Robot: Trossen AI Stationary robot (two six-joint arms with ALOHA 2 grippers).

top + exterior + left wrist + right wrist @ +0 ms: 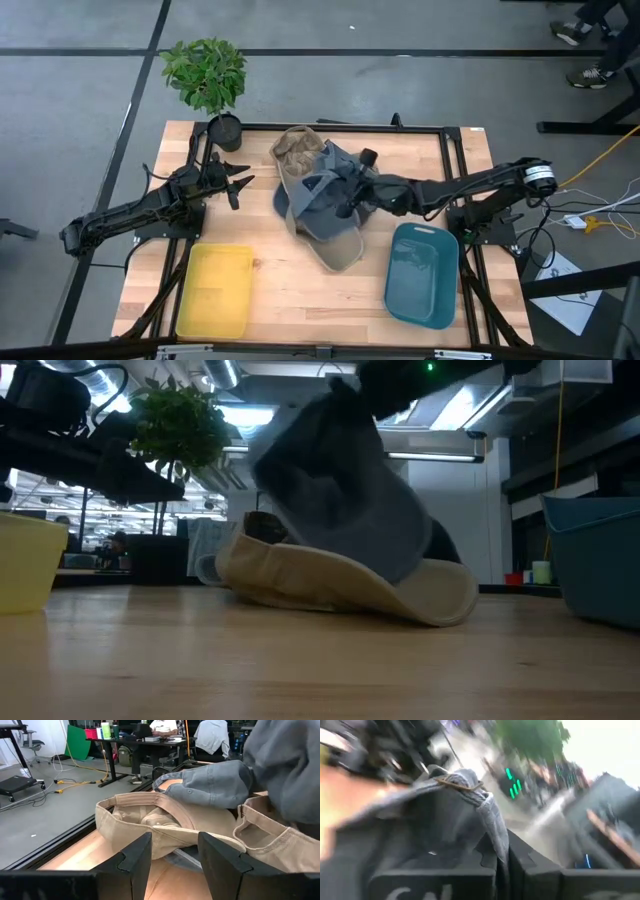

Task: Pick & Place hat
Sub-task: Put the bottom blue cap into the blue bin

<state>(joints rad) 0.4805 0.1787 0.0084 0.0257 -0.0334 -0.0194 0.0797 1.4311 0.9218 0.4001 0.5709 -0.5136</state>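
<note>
Several hats lie piled at the table's middle. A tan hat (298, 150) is at the far side. A second tan hat (340, 250) lies on its brim toward the near edge. A dark blue one (282, 205) peeks out underneath. The grey hat (325, 180) is on top, raised in the low view (340, 500). My right gripper (348, 204) reaches in from the right and is shut on it. My left gripper (240, 186) stands open left of the pile, with nothing between its fingers (135, 865). My right gripper pinches a bunched fold of the grey hat's cloth (492, 832) between its two fingers (530, 865). It comes in about level from the table's right side. The hat hangs tilted from the hold, its lower part (400, 565) down by the tan hat (350, 585).
A yellow bin (215, 290) stands at the near left and a teal bin (422, 272) at the near right. A potted plant (208, 80) stands at the far left corner. Bare wood lies between the two bins.
</note>
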